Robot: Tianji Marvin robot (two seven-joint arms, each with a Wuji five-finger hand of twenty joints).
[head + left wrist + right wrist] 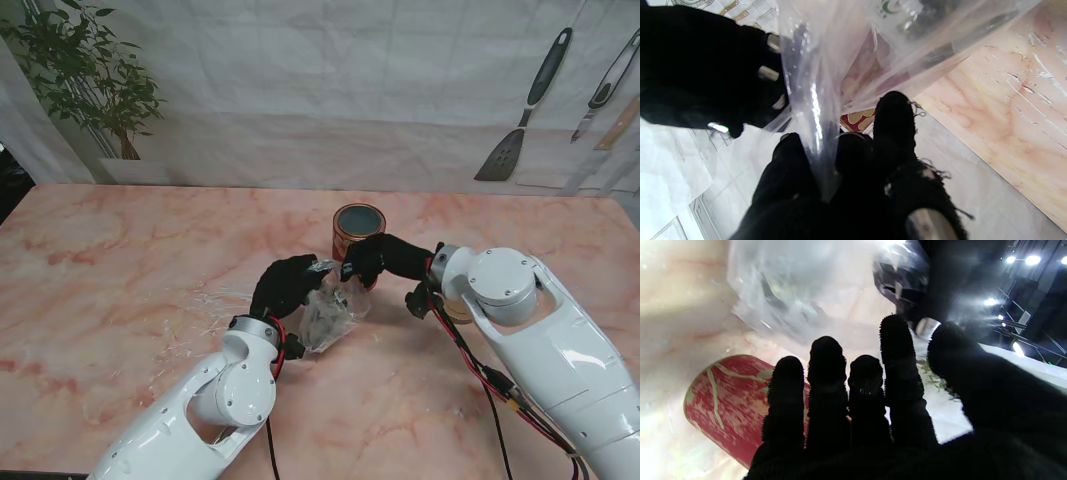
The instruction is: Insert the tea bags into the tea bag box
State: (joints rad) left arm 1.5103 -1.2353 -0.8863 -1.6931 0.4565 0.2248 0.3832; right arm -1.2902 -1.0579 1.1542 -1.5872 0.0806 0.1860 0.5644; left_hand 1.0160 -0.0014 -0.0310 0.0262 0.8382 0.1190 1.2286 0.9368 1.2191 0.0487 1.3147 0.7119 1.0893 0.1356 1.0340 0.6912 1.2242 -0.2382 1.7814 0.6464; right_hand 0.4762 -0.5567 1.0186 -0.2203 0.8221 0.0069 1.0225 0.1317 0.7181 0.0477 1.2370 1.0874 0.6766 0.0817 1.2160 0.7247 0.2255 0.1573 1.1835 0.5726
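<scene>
A clear plastic bag [328, 315] with dark tea bags inside hangs just over the table's middle. My left hand [285, 285] is shut on its top edge, the film pinched between its fingers [893, 126]. My right hand [375, 258] reaches in from the right; its fingertips [773, 71] rest against the bag's [846, 50] other edge, but a grip does not show. The fingers [826, 373] look stretched side by side, the thumb apart. The red round tea box [358, 232], lid off, stands just behind both hands, and shows again as the red tea box [726, 396].
The pink marble table [120, 270] stretches wide on both sides. A potted plant [85, 75] stands at the far left corner. Kitchen utensils [525, 110] hang on the white wall at the far right. The right arm's cables [480, 370] trail toward me.
</scene>
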